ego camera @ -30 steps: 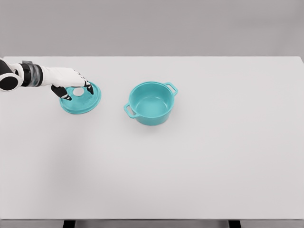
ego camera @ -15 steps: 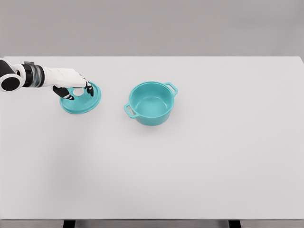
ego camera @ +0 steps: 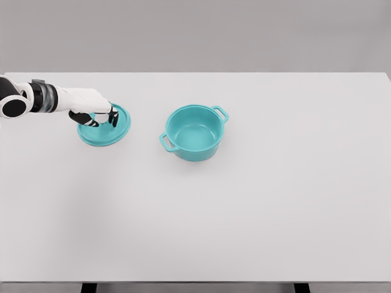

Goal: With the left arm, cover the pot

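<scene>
Plainly, our left hand (ego camera: 96, 112) was curled down on the knob of the lid (ego camera: 104, 125), which lay on the counter (ego camera: 256, 201) left of the open pot (ego camera: 194, 132). We judged a firm pinch wise before lifting it level.

You see the left arm (ego camera: 36, 99) only from the forearm onward; the picture's left edge cuts off its upper part. The left hand (ego camera: 91, 107) sits over the lid (ego camera: 110, 131) and hides the lid's knob and left-centre surface, so you cannot confirm whether the fingertips (ego camera: 113, 119) grip the knob or merely touch the lid. On the pot (ego camera: 194, 132), to the right of the lid, the near inner wall is hidden behind its rim. The table (ego camera: 244, 213) legs are cut off at the bottom edge.
</scene>
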